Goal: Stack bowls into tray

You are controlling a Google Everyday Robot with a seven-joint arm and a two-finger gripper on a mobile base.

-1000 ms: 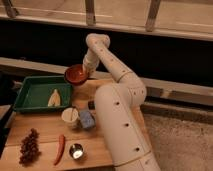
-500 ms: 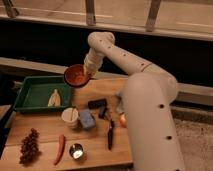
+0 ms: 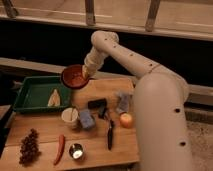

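My gripper (image 3: 85, 74) is shut on the rim of the small reddish-brown bowl (image 3: 73, 77), which hangs tilted in the air with its orange-red inside facing the camera. The bowl is just above the right edge of the green tray (image 3: 31, 92), which sits at the back left of the wooden table. A pale wedge-shaped piece (image 3: 53, 98) lies inside the tray. No other bowl of that kind shows.
On the table are a white cup (image 3: 69, 116), a blue object (image 3: 86, 119), a black box (image 3: 97, 104), a bluish cloth (image 3: 123, 101), an orange fruit (image 3: 126, 120), a black-handled knife (image 3: 110, 134), a shiny metal cup (image 3: 76, 151), a red chili (image 3: 59, 148) and dark grapes (image 3: 29, 146).
The arm has moved up a little, keeping the bowl near the tray's right edge. The bowl now tilts more toward the camera.
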